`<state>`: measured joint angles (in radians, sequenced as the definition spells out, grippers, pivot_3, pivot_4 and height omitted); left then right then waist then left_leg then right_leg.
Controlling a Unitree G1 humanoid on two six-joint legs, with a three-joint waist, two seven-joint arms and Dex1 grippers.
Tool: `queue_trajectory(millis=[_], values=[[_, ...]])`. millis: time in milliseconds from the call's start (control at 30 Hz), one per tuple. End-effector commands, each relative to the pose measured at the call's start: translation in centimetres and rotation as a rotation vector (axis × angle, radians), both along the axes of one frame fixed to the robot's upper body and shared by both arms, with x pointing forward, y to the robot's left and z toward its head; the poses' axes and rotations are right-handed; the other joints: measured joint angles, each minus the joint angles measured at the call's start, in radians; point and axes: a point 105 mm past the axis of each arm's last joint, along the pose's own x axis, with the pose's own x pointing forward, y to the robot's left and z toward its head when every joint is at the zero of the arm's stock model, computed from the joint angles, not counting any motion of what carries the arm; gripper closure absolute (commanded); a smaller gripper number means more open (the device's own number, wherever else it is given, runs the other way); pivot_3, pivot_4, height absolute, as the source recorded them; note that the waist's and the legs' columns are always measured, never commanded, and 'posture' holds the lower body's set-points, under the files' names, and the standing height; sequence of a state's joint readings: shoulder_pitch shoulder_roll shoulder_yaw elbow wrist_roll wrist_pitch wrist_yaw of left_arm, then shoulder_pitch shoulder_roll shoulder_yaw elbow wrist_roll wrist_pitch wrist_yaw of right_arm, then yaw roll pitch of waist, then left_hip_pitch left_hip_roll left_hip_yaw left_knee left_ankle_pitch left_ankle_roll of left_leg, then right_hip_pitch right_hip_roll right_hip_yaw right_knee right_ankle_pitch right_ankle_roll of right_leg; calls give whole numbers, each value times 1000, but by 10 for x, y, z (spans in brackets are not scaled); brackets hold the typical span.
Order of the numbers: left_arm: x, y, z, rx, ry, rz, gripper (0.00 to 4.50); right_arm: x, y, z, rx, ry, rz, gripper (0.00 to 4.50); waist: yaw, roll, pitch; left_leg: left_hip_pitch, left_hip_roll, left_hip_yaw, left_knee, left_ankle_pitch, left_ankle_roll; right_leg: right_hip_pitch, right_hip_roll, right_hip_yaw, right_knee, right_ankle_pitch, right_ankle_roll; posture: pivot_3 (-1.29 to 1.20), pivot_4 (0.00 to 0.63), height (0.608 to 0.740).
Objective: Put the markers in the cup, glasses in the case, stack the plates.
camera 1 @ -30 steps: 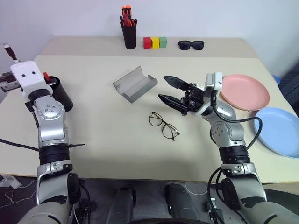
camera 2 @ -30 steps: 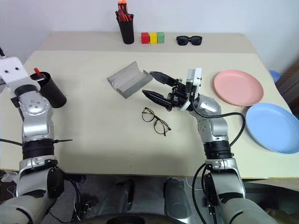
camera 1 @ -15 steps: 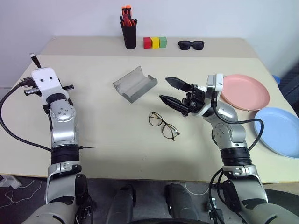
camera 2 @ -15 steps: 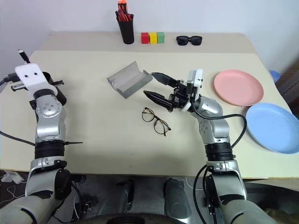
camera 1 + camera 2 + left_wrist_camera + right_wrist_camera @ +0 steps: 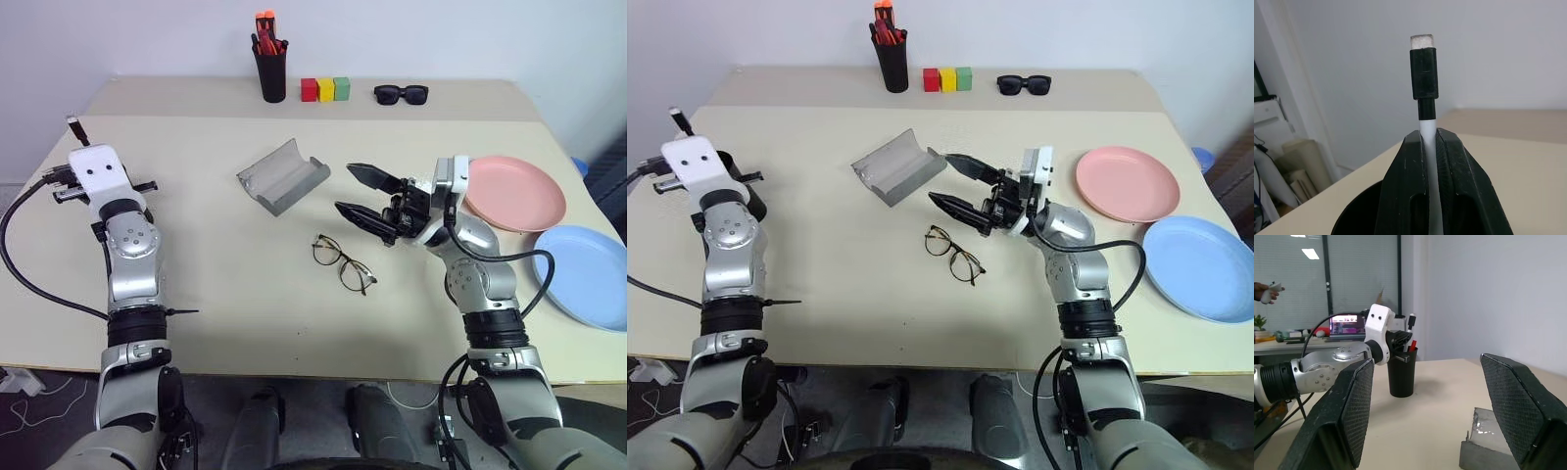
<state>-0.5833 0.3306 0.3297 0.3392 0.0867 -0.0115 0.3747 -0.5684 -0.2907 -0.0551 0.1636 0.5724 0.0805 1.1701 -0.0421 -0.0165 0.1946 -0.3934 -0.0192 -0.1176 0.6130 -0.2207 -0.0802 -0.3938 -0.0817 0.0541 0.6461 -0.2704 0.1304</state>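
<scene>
My left gripper (image 5: 1430, 134) is shut on the white marker (image 5: 1426, 125), whose black cap (image 5: 73, 124) sticks up past the fingers. It hangs just over the black cup (image 5: 1401, 377), and its tip is hidden between the fingers. A red marker (image 5: 1413, 346) stands in the cup. In the head views my left wrist hides the cup. My right gripper (image 5: 358, 193) is open and empty, pointing left above the wire-rimmed glasses (image 5: 344, 262). The grey case (image 5: 282, 175) lies open beyond them. The pink plate (image 5: 514, 192) and blue plate (image 5: 588, 274) lie side by side at the right.
At the back stand a black pen holder (image 5: 271, 69) with orange-capped pens, three coloured blocks (image 5: 325, 89) and black sunglasses (image 5: 400, 94). The cup is close to the table's left edge. A person's hand (image 5: 1266, 291) shows far off in the room.
My left hand has moved right and down with the white marker, and now covers the cup in the head views. The right arm has kept still.
</scene>
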Motion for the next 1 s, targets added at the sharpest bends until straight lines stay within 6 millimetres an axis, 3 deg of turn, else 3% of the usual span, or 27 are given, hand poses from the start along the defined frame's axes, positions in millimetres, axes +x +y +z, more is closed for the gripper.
queue_trajectory(millis=[33,67,267,433,600,700,833,933,1000], values=[[-6,-2,12,30,-48,3,3696,-3,-6,5,12,-39,-2,961,0,0,0,0,0,0,0,0,0,0,0,0,0,0,0,0,150,740],[-6,-2,12,32,-48,2,3405,-3,-6,5,11,-38,-1,961,0,0,0,0,0,0,0,0,0,0,0,0,0,0,0,0,150,740],[-10,-2,12,25,-59,-2,504,-2,-6,4,8,-37,-1,961,0,0,0,0,0,0,0,0,0,0,0,0,0,0,0,0,150,740],[-10,-18,29,47,-118,-68,504,1,-7,3,0,-31,-21,961,1,0,0,0,0,0,0,0,0,0,0,0,0,0,0,0,150,740],[-5,-68,73,55,-203,-304,504,7,-12,-2,-33,22,-110,961,9,-1,0,-1,0,0,0,0,0,0,0,0,0,0,0,0,150,740],[-1,-82,79,41,-166,-385,504,9,-16,-2,-34,30,-159,961,8,-1,0,-2,0,0,0,0,0,0,0,0,-1,0,0,0,150,740],[21,-151,63,41,168,-786,504,18,-52,-23,-102,58,-481,961,8,-1,0,-2,0,-1,0,0,0,0,0,-1,-1,0,0,0,150,740],[28,-170,44,62,433,-923,504,15,-71,-34,-167,107,-622,961,3,-1,1,-3,-1,-1,1,0,0,-1,0,-1,-1,-1,1,0,150,740],[28,-179,41,72,529,-998,504,9,-79,-39,-187,177,-642,961,-4,0,1,-5,-1,-1,1,0,0,-4,0,0,0,-1,1,0,150,740]])
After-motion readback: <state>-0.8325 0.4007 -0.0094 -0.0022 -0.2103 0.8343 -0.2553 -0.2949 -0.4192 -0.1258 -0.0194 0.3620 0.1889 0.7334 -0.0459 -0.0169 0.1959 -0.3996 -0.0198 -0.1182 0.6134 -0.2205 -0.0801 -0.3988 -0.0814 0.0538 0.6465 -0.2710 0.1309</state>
